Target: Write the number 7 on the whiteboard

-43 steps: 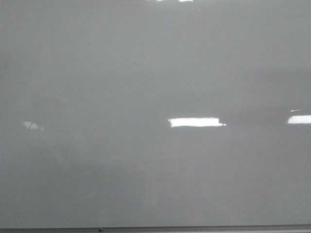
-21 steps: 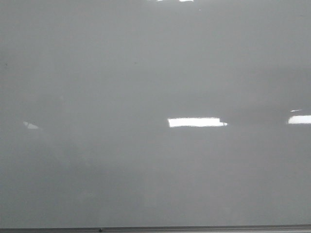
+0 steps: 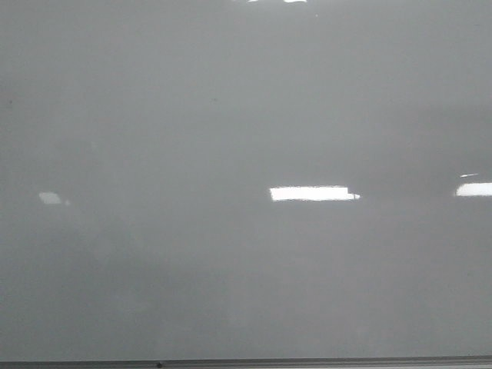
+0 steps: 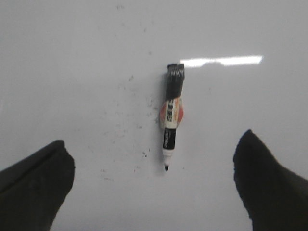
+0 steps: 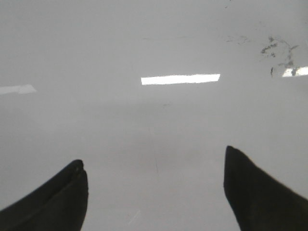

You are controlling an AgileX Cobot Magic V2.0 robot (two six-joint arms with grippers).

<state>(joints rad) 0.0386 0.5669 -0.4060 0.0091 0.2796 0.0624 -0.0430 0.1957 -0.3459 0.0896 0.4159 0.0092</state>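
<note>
One large whiteboard (image 3: 231,115) fills the front view, glossy and pale grey, with its thin grey frame edge (image 3: 307,361) seen along the lower border. No drawn stroke of the number 7 can be made out on it in any view. Bright rectangular light reflections (image 3: 311,194) are mirrored on the board's surface, one near its middle and another toward its right side. In the left wrist view a marker (image 4: 171,118) is seen against the whiteboard, uncapped, with a black body, a white label, a spot of red-orange behind its middle and its dark tip pointed toward the fingers. The left gripper (image 4: 154,187) is held spread wide, its two dark fingers (image 4: 33,187) lying well apart on either side of the marker and touching nothing. Small dark specks (image 4: 130,79) are scattered on the board beside the marker. In the right wrist view the right gripper (image 5: 154,192) is likewise spread and empty, facing bare whiteboard. Faint dark smudges (image 5: 279,50) are marked on the board near another reflection.
</note>
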